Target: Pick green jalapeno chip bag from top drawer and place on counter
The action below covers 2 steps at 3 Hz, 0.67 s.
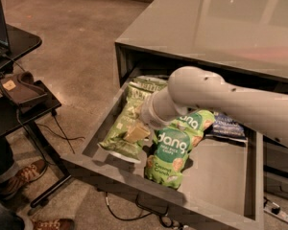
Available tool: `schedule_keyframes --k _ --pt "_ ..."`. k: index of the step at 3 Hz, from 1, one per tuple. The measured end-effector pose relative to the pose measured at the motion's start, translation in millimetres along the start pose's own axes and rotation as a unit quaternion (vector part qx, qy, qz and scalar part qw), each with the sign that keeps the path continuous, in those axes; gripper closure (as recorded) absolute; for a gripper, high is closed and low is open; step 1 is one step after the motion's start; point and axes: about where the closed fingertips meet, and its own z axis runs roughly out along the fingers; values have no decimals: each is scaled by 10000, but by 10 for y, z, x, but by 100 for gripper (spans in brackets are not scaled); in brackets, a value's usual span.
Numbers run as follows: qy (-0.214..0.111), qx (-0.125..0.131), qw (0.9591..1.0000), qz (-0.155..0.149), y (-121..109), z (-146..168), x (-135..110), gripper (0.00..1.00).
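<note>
Gripper (138, 132): down inside the top drawer (230, 186), my arm reaching in from the right; it holds the lower middle of the green jalapeno chip bag (127, 123).
Gripper state: shut, likely on the bag; my wrist hides most of it.
Target bag: partly lifted at the drawer's left side, directly under my gripper, its top end pointing toward the drawer's back.
Neighbours: a darker green dang bag (170, 152) just right of my gripper, touching or slightly overlapping the target; a dark blue chip bag (228, 126) well to the right, near the back.
Tabletop (221, 23): above and behind my gripper; nothing placed there.
Done: drawer open, gripper closed on the bag.
Left: lift clear of the drawer wall, carry up, set it on the tabletop.
Progress: early, by my estimate.
</note>
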Motion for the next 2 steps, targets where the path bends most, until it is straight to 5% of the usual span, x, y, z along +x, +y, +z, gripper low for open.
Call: schedule_keyframes --k 1,2 --pt "-642 148 9978 -25 -95 -410 -82 100" --pt "-700 264 9971 -100 -125 -536 8 100"
